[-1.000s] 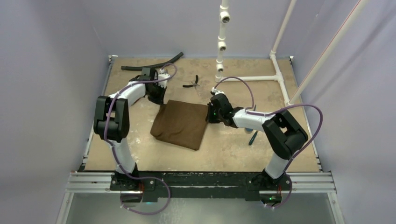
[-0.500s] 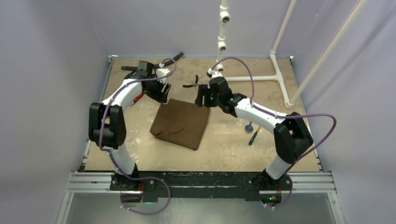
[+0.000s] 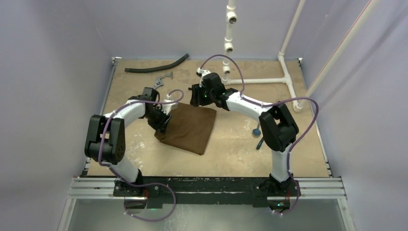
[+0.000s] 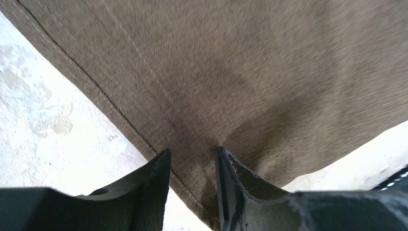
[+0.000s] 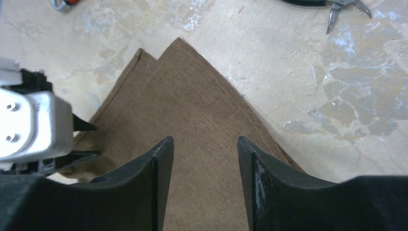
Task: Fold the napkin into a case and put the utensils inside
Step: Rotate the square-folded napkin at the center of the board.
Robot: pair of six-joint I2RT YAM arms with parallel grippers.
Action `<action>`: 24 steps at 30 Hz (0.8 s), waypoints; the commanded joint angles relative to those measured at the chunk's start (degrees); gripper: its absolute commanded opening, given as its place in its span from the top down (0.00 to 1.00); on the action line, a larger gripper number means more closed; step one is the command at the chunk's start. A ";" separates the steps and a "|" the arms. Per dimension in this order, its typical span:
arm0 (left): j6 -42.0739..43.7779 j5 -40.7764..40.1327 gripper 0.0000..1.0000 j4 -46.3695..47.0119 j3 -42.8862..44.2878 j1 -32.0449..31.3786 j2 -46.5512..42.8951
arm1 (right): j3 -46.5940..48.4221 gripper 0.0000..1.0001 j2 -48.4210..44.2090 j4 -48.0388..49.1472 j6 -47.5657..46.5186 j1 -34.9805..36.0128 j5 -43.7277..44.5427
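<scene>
Pale lilac walls (image 3: 57,48) close in a tan, scuffed worktop (image 3: 240,154), with a white pipe frame (image 3: 288,79) standing at its far right.

The napkin (image 3: 188,127) lies folded flat on the worktop between the two sets of jaws, a dark-brown slab with its layers slightly offset. From the right wrist two corners (image 5: 159,48) show side by side.

The left jaws are down at the napkin's left edge. They are drawn close together with cloth showing in the narrow gap between them, and faint creases run toward that gap. They do not yet pinch the cloth.

The right jaws stand apart and hold nothing. They hang above the napkin's far corner, and the cloth shows in the gap between them and spreads out ahead of them.

A blue-bowled spoon (image 3: 257,130) and a dark thin utensil (image 3: 260,143) lie on the bare worktop well apart from both sets of jaws. They are nearer than the right jaws and to their right, just beside the right arm's elbow.

Black pliers (image 5: 332,6) lie just beyond the right jaws. A wrench (image 3: 162,79) sits beyond the left jaws, and a black hose (image 3: 156,67) lies farther back.
</scene>
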 commanded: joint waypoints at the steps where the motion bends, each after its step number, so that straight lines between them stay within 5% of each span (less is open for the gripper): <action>1: 7.12 -5.83 0.65 4.34 -4.39 -0.21 -4.21 | 4.98 0.38 3.09 0.84 -2.07 1.05 -3.88; 8: 9.16 -10.33 0.78 10.18 -9.45 -0.05 -9.34 | 20.38 0.34 15.28 -2.21 -3.40 3.08 -7.70; 13: 6.93 -4.67 0.65 6.38 -2.08 3.60 -12.74 | 25.42 0.36 19.61 -4.54 -2.81 5.07 -5.34; 16: 5.89 1.94 0.54 -0.43 5.57 8.29 -11.92 | 23.18 0.33 17.25 -5.11 -2.54 6.04 -1.18; 21: 8.10 8.80 0.53 -9.38 13.55 16.87 -8.61 | 6.78 0.27 6.07 4.29 -2.20 9.73 6.58; 24: 9.99 9.13 0.52 -12.01 14.42 18.02 -6.50 | 7.50 0.24 6.69 2.16 -3.32 11.87 9.91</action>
